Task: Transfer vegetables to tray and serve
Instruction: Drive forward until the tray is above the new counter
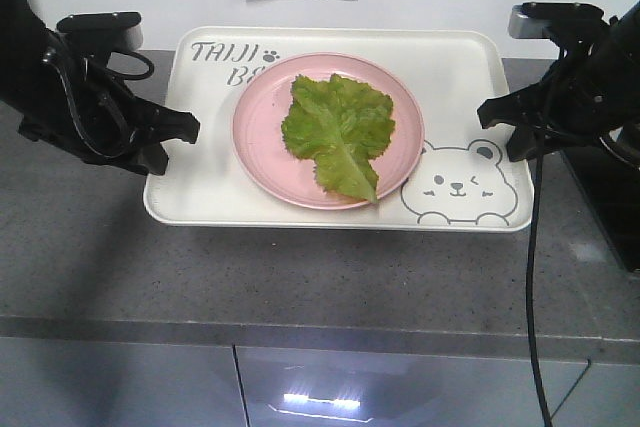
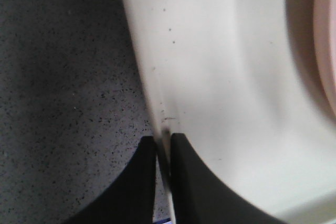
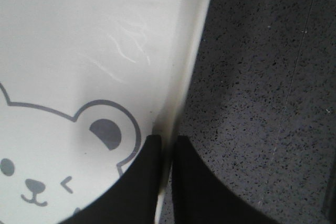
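Hiding tray rim, both tools

Front camera overlooks the tray; wrist cameras hug its rims.

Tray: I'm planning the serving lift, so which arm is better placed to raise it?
Neither alone: the left gripper pinches the tray rim on one side, the right gripper the opposite rim, so a joint lift suits.
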Motion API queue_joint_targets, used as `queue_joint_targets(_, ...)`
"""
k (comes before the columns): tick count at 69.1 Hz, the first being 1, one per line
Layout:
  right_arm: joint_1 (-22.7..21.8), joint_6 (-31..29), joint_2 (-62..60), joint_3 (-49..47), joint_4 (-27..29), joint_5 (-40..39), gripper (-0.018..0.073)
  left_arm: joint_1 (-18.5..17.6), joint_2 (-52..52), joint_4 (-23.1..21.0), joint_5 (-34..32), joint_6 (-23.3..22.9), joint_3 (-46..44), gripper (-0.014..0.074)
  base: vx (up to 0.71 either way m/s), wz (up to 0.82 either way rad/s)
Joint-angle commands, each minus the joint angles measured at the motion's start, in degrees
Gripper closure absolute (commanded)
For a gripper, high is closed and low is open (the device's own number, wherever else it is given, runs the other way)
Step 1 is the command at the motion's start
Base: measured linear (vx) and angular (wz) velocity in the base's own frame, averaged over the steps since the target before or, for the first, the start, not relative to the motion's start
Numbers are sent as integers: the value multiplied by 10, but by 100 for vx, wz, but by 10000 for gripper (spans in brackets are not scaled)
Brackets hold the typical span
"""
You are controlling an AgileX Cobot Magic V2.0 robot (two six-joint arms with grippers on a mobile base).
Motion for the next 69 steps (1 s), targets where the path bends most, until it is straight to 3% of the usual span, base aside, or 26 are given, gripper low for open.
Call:
queue_joint_targets(1, 6, -16, -30, -14, 45, -21, 565, -12, -29, -53, -41, 13, -18, 602, 7, -2)
queue_joint_targets(69, 6, -16, -30, -14, 45, -21, 565, -12, -29, -53, -41, 13, -18, 602, 7, 0)
